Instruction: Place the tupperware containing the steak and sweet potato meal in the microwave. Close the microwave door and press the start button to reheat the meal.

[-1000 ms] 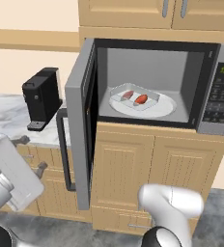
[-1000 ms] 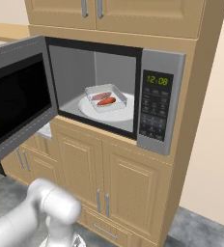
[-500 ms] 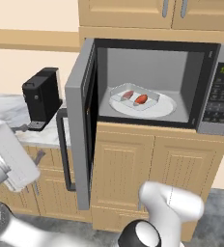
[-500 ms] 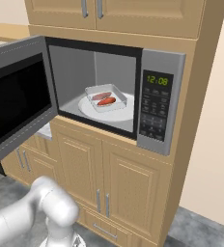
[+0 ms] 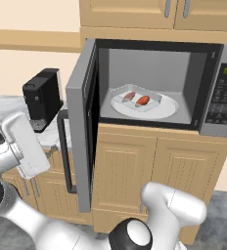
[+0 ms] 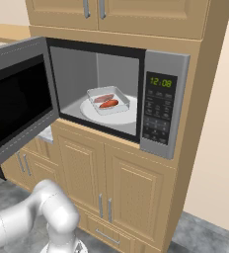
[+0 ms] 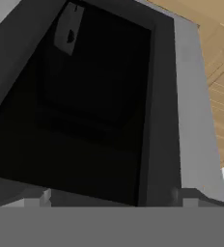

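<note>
The microwave [image 5: 224, 100] stands open, and the tupperware [image 5: 153, 98] rests on its round white plate. Inside it lie the steak [image 5: 129, 96] and the sweet potato [image 5: 143, 100]. The right base view shows the same tupperware [image 6: 120, 102], steak [image 6: 103, 98] and sweet potato [image 6: 109, 104]. The microwave door [image 5: 80, 122] is swung out to the left, its dark bar handle [image 5: 63, 149] facing outward. My white hand [image 5: 21, 145] hovers left of the door's outer face. In the hand view my gripper [image 7: 115, 198] is open and empty, close to the door's dark glass [image 7: 85, 106].
A black coffee machine [image 5: 41, 96] stands on the marble counter [image 5: 5, 105] behind my hand. Wooden cabinets [image 6: 111, 183] sit below the microwave and above it. The keypad panel [image 6: 158, 116] with its green clock is on the microwave's right side.
In the left base view my hand has risen and moved right, toward the door's outer face. The door, the tupperware and the gripper's opening are unchanged.
</note>
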You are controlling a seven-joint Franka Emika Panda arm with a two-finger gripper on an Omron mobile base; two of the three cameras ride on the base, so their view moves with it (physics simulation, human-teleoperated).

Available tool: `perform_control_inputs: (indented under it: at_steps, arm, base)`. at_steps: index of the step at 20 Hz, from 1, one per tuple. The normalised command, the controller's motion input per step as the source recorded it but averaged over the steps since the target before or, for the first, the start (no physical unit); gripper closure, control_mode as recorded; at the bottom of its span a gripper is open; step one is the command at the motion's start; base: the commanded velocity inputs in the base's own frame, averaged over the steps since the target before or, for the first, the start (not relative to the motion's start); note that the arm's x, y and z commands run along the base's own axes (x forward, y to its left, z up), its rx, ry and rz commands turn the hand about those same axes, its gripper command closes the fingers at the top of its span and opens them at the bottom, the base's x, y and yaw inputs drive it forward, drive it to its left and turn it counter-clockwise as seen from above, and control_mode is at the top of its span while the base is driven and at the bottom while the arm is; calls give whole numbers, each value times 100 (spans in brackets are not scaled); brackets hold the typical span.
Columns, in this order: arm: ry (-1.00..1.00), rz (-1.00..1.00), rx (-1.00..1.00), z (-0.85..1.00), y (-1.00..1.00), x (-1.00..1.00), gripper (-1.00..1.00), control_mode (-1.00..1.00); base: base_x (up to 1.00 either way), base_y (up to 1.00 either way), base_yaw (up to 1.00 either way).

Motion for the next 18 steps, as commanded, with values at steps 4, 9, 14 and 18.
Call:
perform_control_inputs:
  at_steps: [4,9,14,18]
  arm:
    - [0,-21,0,-4,-98,0,-100,-100]
    - [-5,-15,0,0,-100,-33,-100,-100]
    - [-13,-6,0,0,-100,-63,-100,-100]
    - [-13,0,0,0,-100,-56,-100,-100]
  base:
    - [0,0,0]
    - [0,0,0]
    - [0,0,0]
    - [0,0,0]
